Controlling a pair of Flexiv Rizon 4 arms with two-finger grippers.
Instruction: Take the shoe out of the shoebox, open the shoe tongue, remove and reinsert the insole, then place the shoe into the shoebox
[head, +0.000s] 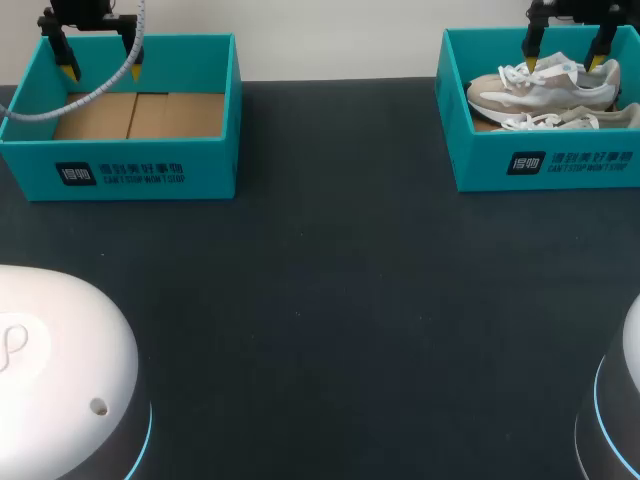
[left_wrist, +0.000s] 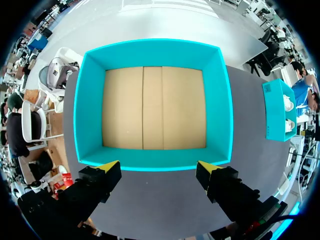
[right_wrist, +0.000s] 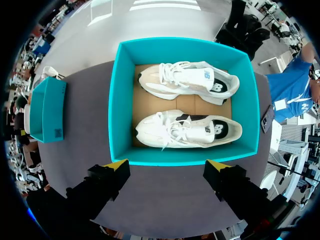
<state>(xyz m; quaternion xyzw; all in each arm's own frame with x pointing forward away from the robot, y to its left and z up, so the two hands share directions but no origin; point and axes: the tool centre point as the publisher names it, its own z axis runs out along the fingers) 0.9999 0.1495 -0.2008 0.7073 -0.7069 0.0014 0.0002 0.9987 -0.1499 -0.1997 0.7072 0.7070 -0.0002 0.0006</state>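
Observation:
Two white and beige shoes lie side by side in the teal shoebox (head: 545, 160) at the table's far right, one shoe (head: 545, 90) behind the other shoe (head: 572, 120). My right gripper (head: 565, 63) hangs open above this box, holding nothing. From the right wrist, both shoes (right_wrist: 187, 82) (right_wrist: 187, 131) show on the cardboard floor inside the box wall (right_wrist: 121, 110), ahead of the open gripper (right_wrist: 167, 166). At the far left, my left gripper (head: 100, 65) hovers open over a second teal box (head: 120, 170), which is empty (left_wrist: 89, 112); its yellow tips stand wide apart (left_wrist: 159, 169).
The dark table (head: 330, 280) stretches between the two boxes and toward me. My arms' white bases (head: 50, 370) (head: 620, 400) fill the near corners. A white cable (head: 90, 95) droops from the left arm over the empty box.

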